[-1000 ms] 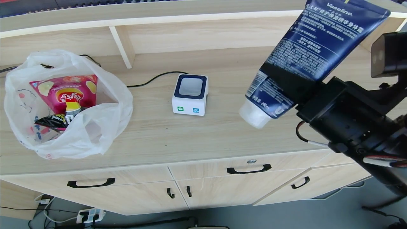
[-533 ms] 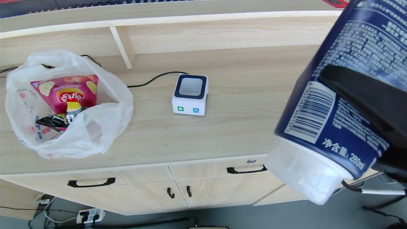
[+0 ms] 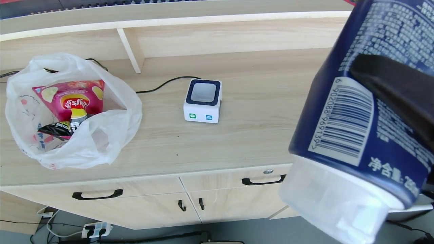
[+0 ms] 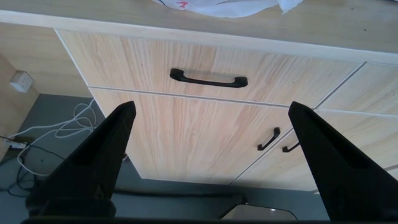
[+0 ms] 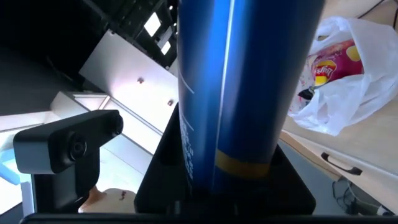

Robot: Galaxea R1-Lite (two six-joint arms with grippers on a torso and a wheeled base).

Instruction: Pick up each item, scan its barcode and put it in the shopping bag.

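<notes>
Wooden counter (image 3: pixel 237 142) — black-handled drawers (image 3: pixel 220 183) below, power strip (image 3: pixel 96 230) on floor

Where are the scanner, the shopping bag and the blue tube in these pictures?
scanner (image 3: pixel 203 92): head view, on its top window.
shopping bag (image 3: pixel 115 118): head view, on its white plastic wall.
blue tube (image 3: pixel 342 120): head view, on its barcode label.

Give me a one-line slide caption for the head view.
Right end effector holds the tube up, barcode facing the camera; scanner and snack-filled bag sit on the counter.
</notes>
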